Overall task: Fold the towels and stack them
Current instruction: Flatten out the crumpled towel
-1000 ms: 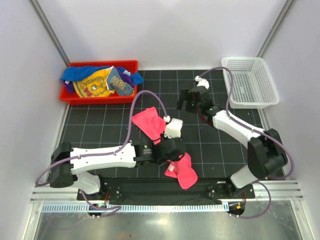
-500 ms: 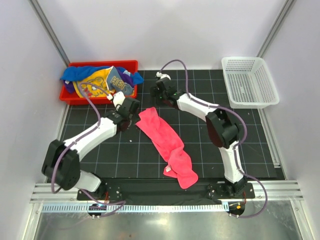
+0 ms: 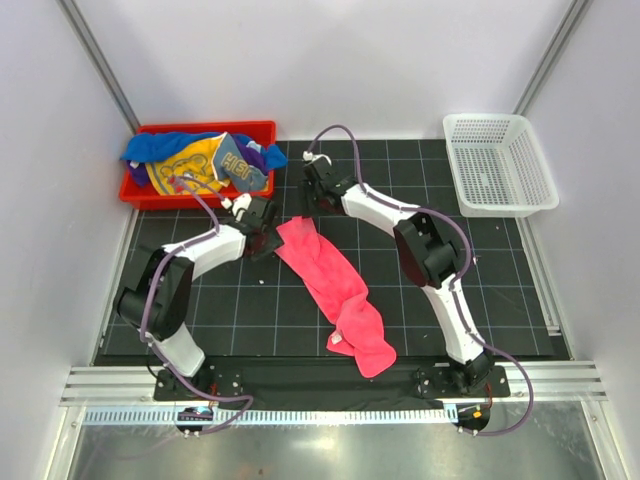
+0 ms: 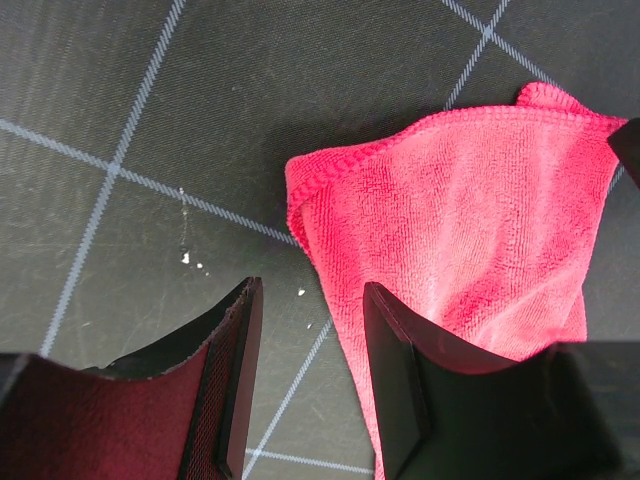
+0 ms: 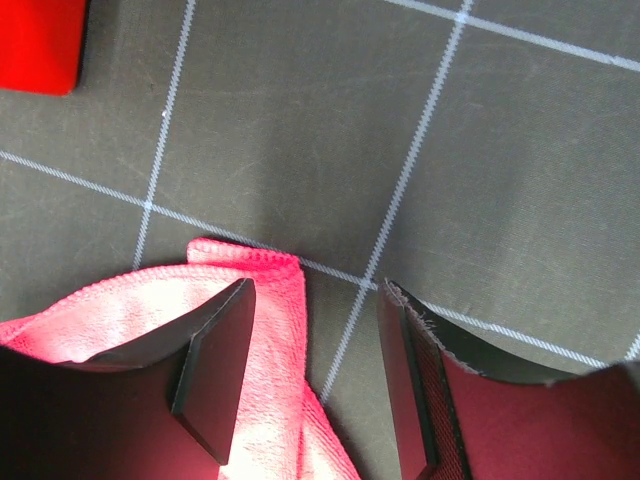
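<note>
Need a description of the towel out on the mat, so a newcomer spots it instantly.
On the black gridded mat, near its centre, lies a long hot pink cloth towel, running diagonally toward the near edge. Unlike the towels bunched in the red plastic bin, it lies alone.

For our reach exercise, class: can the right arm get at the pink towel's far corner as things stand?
Probably yes. The right gripper hangs open just above that corner of the pink towel, which lies uncovered on the mat.

Figure: a robotics laboratory cell is being shown. Plain white panels are enclosing a gridded table, an aluminium rail running along its near edge.
</note>
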Robot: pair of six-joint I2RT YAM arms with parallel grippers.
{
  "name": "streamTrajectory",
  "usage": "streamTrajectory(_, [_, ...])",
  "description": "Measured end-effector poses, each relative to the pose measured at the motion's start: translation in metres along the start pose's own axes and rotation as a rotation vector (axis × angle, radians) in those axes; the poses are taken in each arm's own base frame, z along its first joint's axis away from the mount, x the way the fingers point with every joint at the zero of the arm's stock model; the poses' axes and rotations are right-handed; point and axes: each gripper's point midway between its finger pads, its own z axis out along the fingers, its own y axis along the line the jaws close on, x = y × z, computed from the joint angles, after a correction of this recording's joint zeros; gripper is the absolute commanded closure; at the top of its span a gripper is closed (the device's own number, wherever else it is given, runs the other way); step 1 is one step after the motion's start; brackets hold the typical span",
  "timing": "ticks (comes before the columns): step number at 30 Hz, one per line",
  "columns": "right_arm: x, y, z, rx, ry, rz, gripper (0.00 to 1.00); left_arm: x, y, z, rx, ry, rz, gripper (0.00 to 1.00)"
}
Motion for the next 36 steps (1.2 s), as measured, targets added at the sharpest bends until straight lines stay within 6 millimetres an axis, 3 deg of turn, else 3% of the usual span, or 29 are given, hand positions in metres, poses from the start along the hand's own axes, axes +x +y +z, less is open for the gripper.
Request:
streamTrajectory(6, [0.001, 0.010, 0.007, -0.005, 0.014, -0.016, 0.44, 0.003, -0.002, 0.007, 0.001, 0.008, -0.024, 0.51])
streamTrajectory(9, [0.006, 0.011, 0.012, -0.002, 0.030, -0.020, 0.53, 0.004, -0.002, 0.009, -0.002, 0.010, -0.035, 0.51])
streamTrajectory(16, [0.008, 0.011, 0.016, 0.003, 0.043, -0.034, 0.88, 0.005, -0.004, 0.013, -0.001, 0.007, -0.050, 0.52])
streamTrajectory(23, [0.009, 0.000, 0.012, 0.042, 0.003, -0.036, 0.94, 0.005, -0.005, 0.014, 0.007, 0.007, -0.035, 0.52])
streamTrajectory(28, [0.008, -0.019, -0.025, 0.091, -0.070, -0.039, 0.94, 0.000, -0.012, 0.011, 0.031, 0.002, -0.006, 0.52])
streamTrajectory(36, [-0.075, -0.020, -0.115, 0.101, -0.367, -0.023, 0.95, -0.012, -0.037, 0.005, 0.135, -0.015, 0.046, 0.51])
